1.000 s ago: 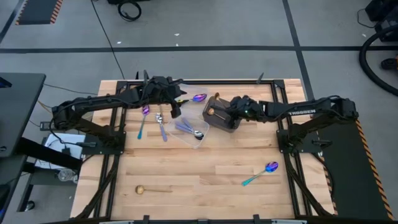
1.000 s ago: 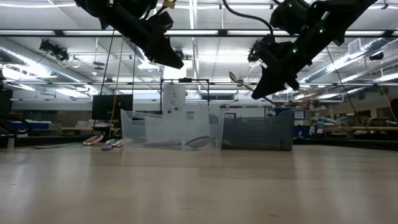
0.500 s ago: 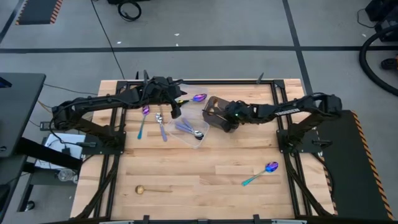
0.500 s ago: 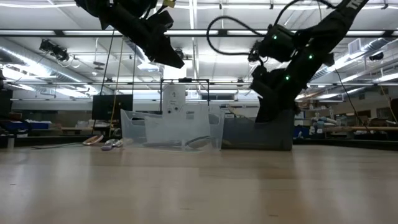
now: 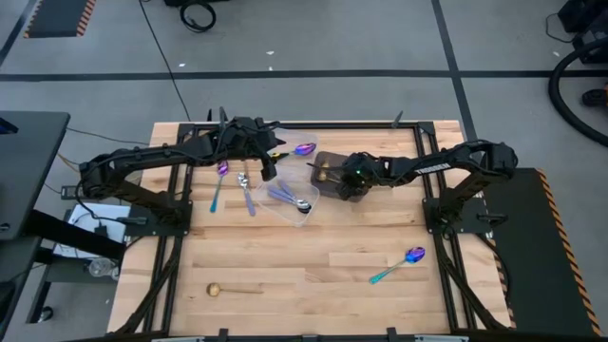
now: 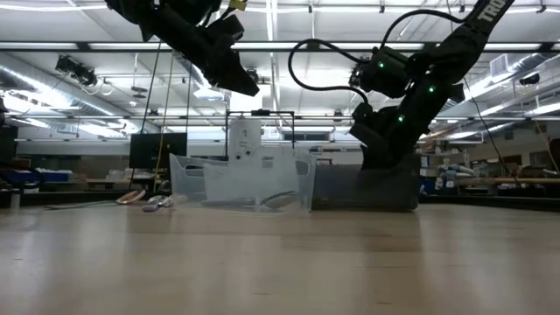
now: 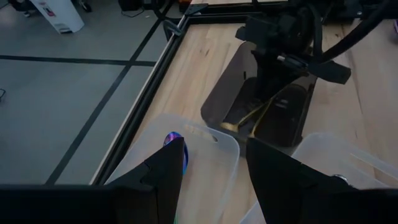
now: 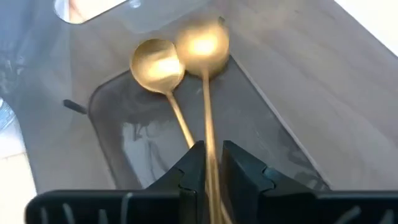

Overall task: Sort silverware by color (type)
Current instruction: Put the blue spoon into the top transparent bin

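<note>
Right wrist view puts the right gripper (image 8: 211, 163) down inside the dark bin (image 8: 273, 118), its jaws a sliver apart with the handle of a gold spoon (image 8: 203, 46) running between them; that spoon's bowl sits beside a second gold spoon (image 8: 157, 63) already lying on the bin floor. Looks like a drop-off in progress. Risk: the handle is so thin it could catch on a finger pad and ride back up, or flip out over the wall. Farther off in the high view, the left gripper (image 5: 267, 161) hangs part open above the clear tubs (image 5: 290, 195), holding nothing. A loose gold spoon (image 5: 231, 289) and a purple-blue spoon (image 5: 400, 263) lie well apart on the table (image 5: 313, 266), unsorted.
</note>
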Action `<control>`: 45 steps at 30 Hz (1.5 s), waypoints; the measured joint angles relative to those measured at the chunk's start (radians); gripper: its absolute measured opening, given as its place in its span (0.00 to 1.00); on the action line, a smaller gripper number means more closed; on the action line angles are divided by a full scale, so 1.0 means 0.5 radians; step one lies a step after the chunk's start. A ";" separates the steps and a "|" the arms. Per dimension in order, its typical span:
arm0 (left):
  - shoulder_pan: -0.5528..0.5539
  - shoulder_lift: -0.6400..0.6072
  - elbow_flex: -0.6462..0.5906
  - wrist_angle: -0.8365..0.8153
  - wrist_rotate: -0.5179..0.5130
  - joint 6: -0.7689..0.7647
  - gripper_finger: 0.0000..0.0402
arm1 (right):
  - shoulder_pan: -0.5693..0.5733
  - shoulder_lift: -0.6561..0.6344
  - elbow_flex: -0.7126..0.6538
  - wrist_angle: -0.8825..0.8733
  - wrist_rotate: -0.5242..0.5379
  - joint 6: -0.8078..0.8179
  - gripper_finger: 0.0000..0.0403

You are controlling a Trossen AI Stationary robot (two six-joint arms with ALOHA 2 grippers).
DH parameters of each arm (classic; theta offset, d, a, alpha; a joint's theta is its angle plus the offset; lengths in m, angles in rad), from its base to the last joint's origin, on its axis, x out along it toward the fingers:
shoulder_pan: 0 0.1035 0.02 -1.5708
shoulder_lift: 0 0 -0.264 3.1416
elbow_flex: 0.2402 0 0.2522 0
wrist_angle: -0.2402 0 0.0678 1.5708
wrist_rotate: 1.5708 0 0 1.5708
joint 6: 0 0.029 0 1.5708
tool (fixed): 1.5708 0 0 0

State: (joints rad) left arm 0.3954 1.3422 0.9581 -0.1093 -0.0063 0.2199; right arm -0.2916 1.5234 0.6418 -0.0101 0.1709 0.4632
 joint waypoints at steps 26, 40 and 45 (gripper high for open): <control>0.000 -0.001 0.000 -0.001 -0.001 0.002 0.45 | 0.239 -0.559 -0.006 0.003 -0.188 -0.130 0.27; 0.000 -0.001 0.000 -0.039 -0.001 0.002 0.45 | 0.695 -0.606 -0.005 -0.430 -0.276 -0.051 0.27; 0.000 -0.001 0.000 -0.062 -0.001 0.003 0.45 | 0.889 -0.595 -0.005 -0.580 -0.204 0.037 0.26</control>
State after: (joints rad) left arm 0.3954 1.3418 0.9581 -0.1402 -0.0067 0.2216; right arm 0.1529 1.2258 0.6394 -0.3002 0.0689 0.4819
